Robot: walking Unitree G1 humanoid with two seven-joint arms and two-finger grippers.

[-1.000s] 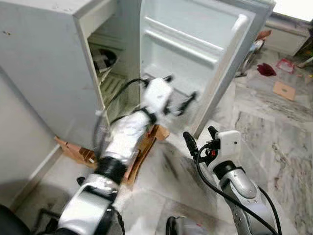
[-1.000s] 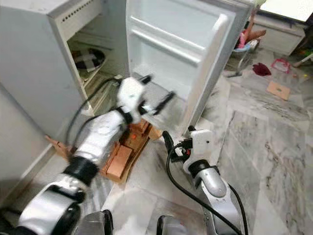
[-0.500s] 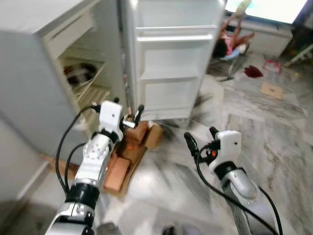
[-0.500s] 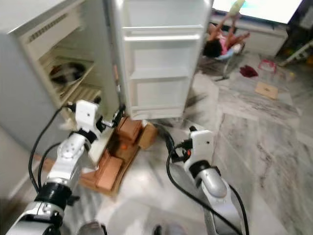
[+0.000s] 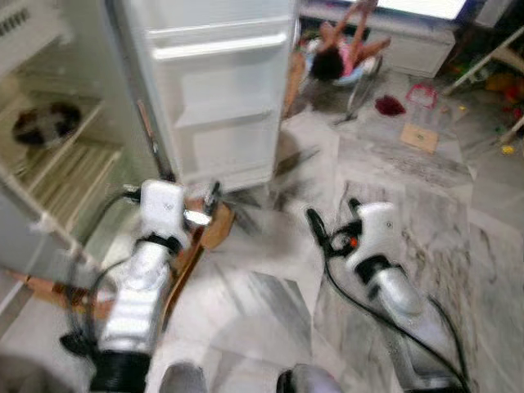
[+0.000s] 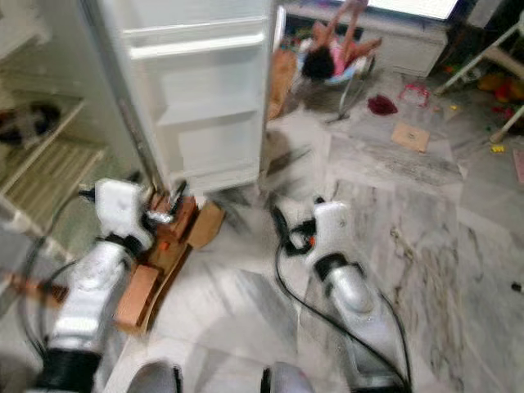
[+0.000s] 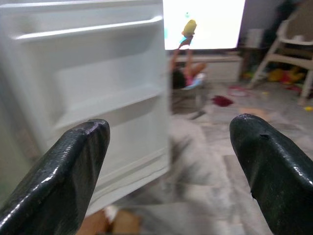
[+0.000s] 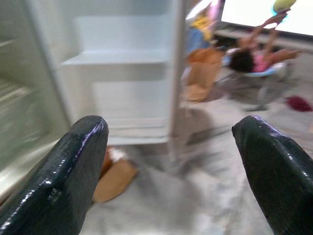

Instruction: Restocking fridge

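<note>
The white fridge stands open, its door swung wide with bare door shelves. Inside the cabinet, wire shelves carry a dark bowl. My left gripper is open and holds nothing; it hovers low in front of the door's bottom edge, above brown cardboard boxes. In the left wrist view its fingers frame the door. My right gripper is open and holds nothing, over the marble floor to the right of the door. The head views are blurred.
A person lies in a low seat behind the door's right edge. A red cloth and a flat cardboard piece lie on the marble floor at the right. More boxes sit by the fridge's foot.
The whole view has swung right, so the camera moved. My left gripper has drawn back from the door's inner shelf and now hangs lower, by the boxes. The right arm has shifted and turned a little.
</note>
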